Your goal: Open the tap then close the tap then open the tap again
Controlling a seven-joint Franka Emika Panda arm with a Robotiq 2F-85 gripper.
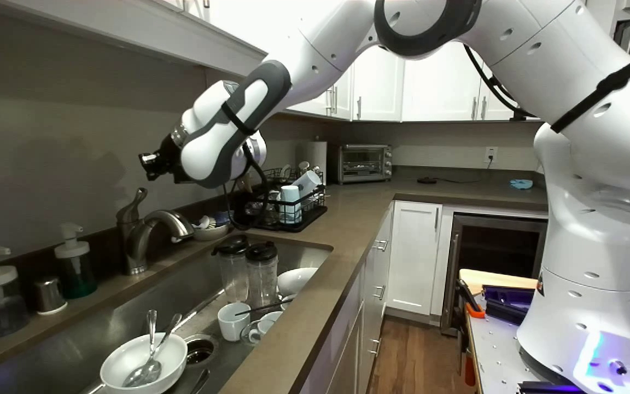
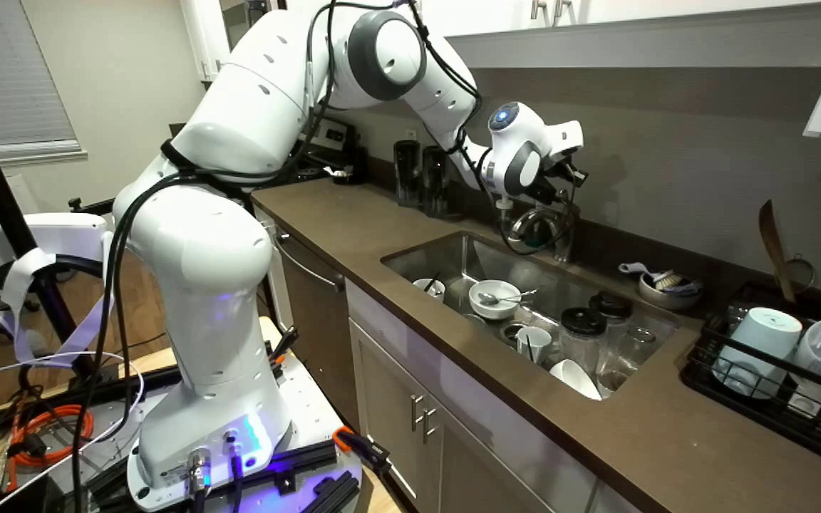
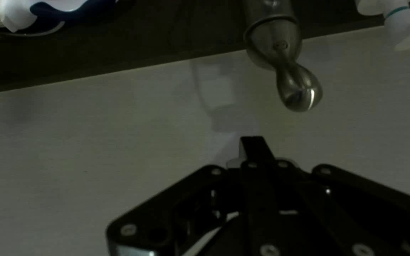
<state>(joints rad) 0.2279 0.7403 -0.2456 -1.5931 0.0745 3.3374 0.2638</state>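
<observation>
The black two-fingered pincer [image 3: 256,142] was found with its fingertips together, no gap visible, and nothing in its hold. The item under test, a silvery brushed-metal kitchen tap [image 1: 136,249] with arched gooseneck spout [image 1: 168,220] and slim lever [image 3: 299,87], stood behind the grey metal sink [image 1: 101,325]. In the wrist view the lever's rounded end lay at about one o'clock from the fingertips, not touching. No stream was discernible beneath the spout; the tap was provisionally judged closed and an opening push next, though whether the first or the last could not be determined.

The step called for bringing one side of the closed fingers gently against the lever's rounded end, then pushing steadily along its arc, clear of the plain grey wall [image 3: 84,142]. Opening direction was unconfirmed; a light trial push was advisable.

The wrist view settled the closed fingertips, which neither exterior view resolved. An exterior view showed the spout's mouth [image 1: 180,239], outside the wrist view, with the pincer between twelve and one o'clock from the lever. In an exterior view a thin black cable [image 2: 524,254] looped across the tap, obscuring part of it.
</observation>
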